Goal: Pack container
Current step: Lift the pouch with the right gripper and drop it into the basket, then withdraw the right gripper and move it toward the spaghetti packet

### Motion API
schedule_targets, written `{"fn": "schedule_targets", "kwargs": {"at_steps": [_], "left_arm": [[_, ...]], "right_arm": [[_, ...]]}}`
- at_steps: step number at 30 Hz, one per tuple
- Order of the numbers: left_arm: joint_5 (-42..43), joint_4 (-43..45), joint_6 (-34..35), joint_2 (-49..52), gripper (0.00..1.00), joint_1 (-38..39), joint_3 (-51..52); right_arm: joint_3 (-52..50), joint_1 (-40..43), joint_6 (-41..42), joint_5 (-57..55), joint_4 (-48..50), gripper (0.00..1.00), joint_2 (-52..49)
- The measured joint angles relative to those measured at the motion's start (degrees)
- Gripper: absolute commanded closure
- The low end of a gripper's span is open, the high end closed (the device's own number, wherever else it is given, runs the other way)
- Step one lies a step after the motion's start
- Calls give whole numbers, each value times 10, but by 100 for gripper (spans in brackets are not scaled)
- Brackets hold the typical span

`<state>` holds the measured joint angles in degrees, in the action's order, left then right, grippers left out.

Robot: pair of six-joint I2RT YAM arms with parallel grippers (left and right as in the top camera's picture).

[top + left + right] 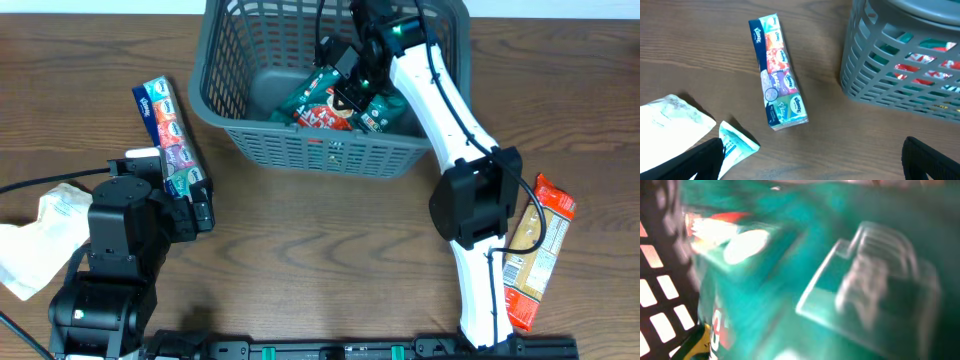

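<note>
At the far left of the table [330, 250] lies a crumpled white packet [40, 232], just beside the left arm's base. The left gripper [812, 150] hangs high over the wood, spread wide with nothing between its fingers [705, 160], which show only at the bottom corners of the left wrist view. Straight ahead of it, a little left of its midline, lies the tissue pack [777, 75]. The pack's long axis runs away from the gripper, tilted slightly, with the near end closest to the fingers. The narrow width of the pack therefore lies across the line on which the fingers close, so a grasp should need a long reach forward and down, with little or no turning of the wrist. From the pack the basket [320, 150] stands to the right and a bit farther off, at the back middle of the table, so a carry would go rightward and up over the thick rim. The right gripper [350, 88] is down inside the basket among the green and red snack packets [305, 100]. Its own view is a teal blur pressed close to a packet, so I cannot tell whether it is closed on anything. An orange bag [535, 250] lies at the far right, beside the right arm. The left arm is plainly nearer the tissue pack, and the right arm nearer the orange bag.
</note>
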<state>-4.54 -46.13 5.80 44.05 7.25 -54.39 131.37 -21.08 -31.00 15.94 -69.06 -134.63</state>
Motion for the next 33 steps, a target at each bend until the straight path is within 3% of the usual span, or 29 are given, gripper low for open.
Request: {"fn": "schedule_targets", "kwargs": {"at_steps": [1, 2, 9, 14, 22, 28, 33], "left_arm": [[0, 0, 0, 0, 1, 0, 0], [0, 0, 0, 0, 1, 0, 0], [0, 0, 0, 0, 1, 0, 0], [0, 0, 0, 0, 1, 0, 0], [0, 0, 0, 0, 2, 0, 0], [0, 2, 0, 0, 1, 0, 0], [0, 10, 0, 0, 1, 0, 0]], "right_arm": [[0, 0, 4, 3, 1, 7, 1], [0, 0, 10, 5, 1, 1, 4], [63, 5, 91, -13, 10, 1, 35], [156, 40, 208, -72, -21, 1, 135], [213, 224, 500, -288, -257, 1, 342], [171, 331, 563, -273, -280, 1, 355], [27, 375, 578, -228, -276, 1, 367]]}}
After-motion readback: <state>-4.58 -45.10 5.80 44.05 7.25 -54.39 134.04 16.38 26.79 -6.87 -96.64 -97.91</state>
